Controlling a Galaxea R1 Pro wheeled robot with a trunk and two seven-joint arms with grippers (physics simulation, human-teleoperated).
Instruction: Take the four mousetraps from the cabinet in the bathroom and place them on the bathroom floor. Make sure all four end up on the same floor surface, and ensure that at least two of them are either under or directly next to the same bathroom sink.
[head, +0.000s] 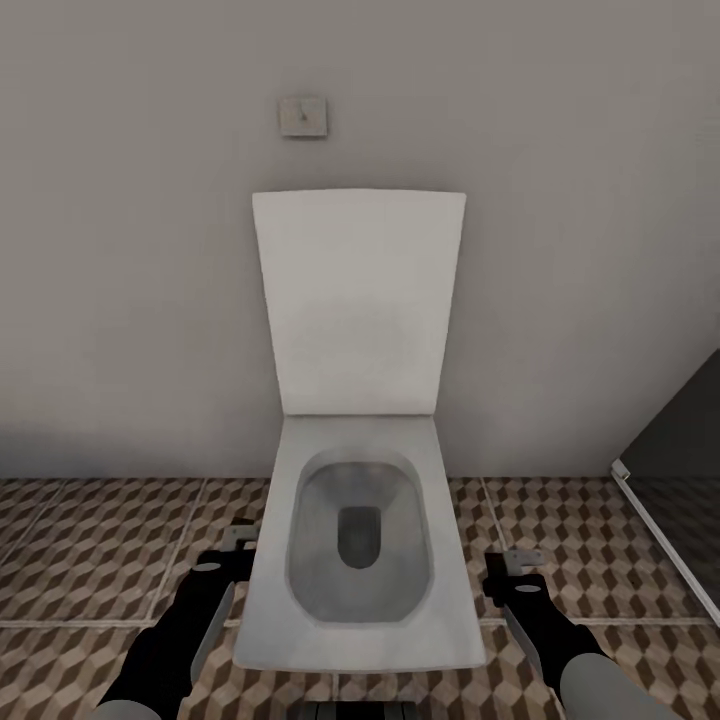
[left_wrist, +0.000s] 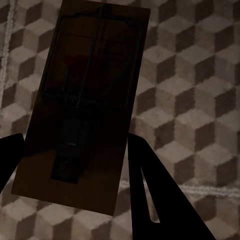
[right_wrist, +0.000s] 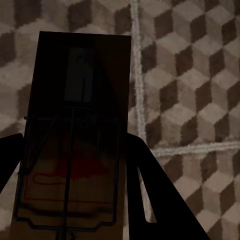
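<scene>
In the left wrist view, a brown wooden mousetrap with a dark metal bar sits between my dark fingers, held above the cube-patterned bathroom floor. My left gripper is shut on it. The right wrist view shows another mousetrap with my right gripper shut on it over the same tiles. From the head view, the left gripper and right gripper hang low on either side of a toilet, near the floor. The cabinet and the bathroom sink are out of view.
A white square toilet with its lid up stands straight ahead against a grey wall, between my two arms. A flush plate sits on the wall above it. A dark panel with a pale bottom rail runs along the right.
</scene>
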